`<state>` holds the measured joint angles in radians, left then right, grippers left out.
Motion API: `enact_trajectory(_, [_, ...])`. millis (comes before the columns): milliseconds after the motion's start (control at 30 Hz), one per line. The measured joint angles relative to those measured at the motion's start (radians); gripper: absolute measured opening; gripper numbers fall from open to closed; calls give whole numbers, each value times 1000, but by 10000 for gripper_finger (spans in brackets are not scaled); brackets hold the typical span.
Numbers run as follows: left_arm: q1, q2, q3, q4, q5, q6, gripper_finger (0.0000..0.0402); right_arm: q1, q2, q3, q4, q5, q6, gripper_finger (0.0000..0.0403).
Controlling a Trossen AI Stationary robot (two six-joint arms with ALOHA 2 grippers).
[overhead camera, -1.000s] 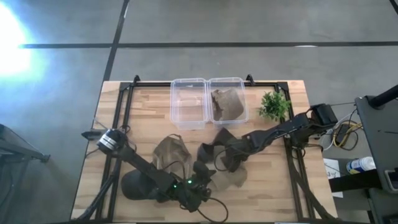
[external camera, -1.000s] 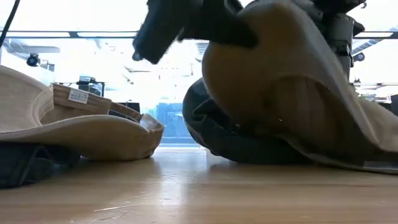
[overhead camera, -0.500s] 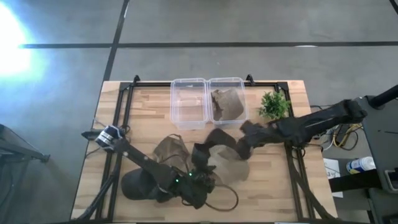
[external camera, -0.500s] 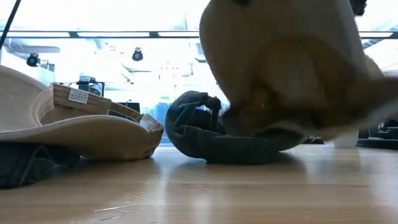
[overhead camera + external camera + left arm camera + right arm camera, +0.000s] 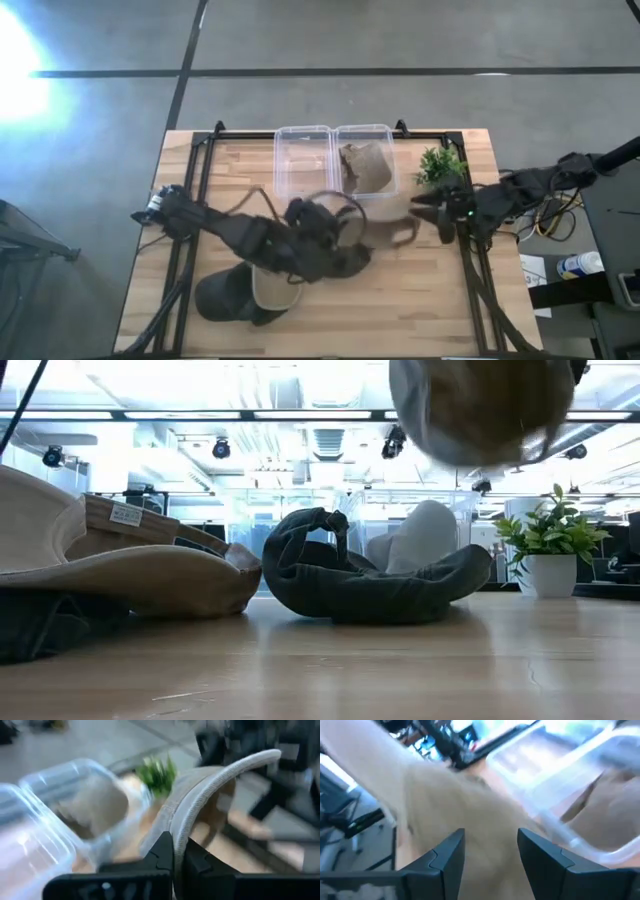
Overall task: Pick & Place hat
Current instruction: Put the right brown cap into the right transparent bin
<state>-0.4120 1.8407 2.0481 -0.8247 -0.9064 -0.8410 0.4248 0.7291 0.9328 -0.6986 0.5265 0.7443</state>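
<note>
A tan hat [image 5: 480, 410] hangs blurred, high above the table, with my left gripper [image 5: 179, 852] shut on it over the table's middle [image 5: 325, 232]. My right gripper [image 5: 418, 208] stands open nearer the table's right edge, apart from the hats; its fingers [image 5: 445, 855] frame blurred tan cloth farther off. A dark hat [image 5: 370, 585] lies crumpled on the table [image 5: 385, 238]. Another tan hat [image 5: 120, 560] rests on a second dark hat [image 5: 225, 295] near the left front. My left gripper pinches the tan hat's brim edge [image 5: 183, 826] between its two fingers, which lie across the rim. The brim arches up and away beyond the fingertips. The hat is lifted clear of the table.
Two clear tubs stand at the far edge: the left one [image 5: 302, 165] holds nothing, the right one [image 5: 365, 165] holds a tan hat. A small potted plant [image 5: 440, 170] stands right of them. Black frame rails run along both table sides.
My left gripper has swung up from the near edge toward the table's middle and the tubs, carrying the tan hat off the table. My right gripper has drawn back toward the right edge. The dark hat, earlier partly covered, now lies in plain view.
</note>
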Motion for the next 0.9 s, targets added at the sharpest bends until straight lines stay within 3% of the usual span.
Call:
enact_trajectory(200, [69,-16,182,-34,-314,123,10,11,-23,62,-151,168,-20,178])
enact_trajectory(333, [164,-10,218,-41,-342,152,10,11,-20,69,-230,249,26,178])
enact_trajectory(400, [220,-9,208,-41,-301,124,10,11,-20,61,-253,265,64,178])
enact_trajectory(533, [327,-9,144,-51,-112,15,9,11,-19,35,-296,267,142,178])
enact_trajectory(733, [424,-7,28,-297,100,-327,7,10,-21,-11,-324,269,248,178])
enact_trajectory(900, [444,-8,-19,-214,226,-383,10,10,-6,-28,-320,269,292,178])
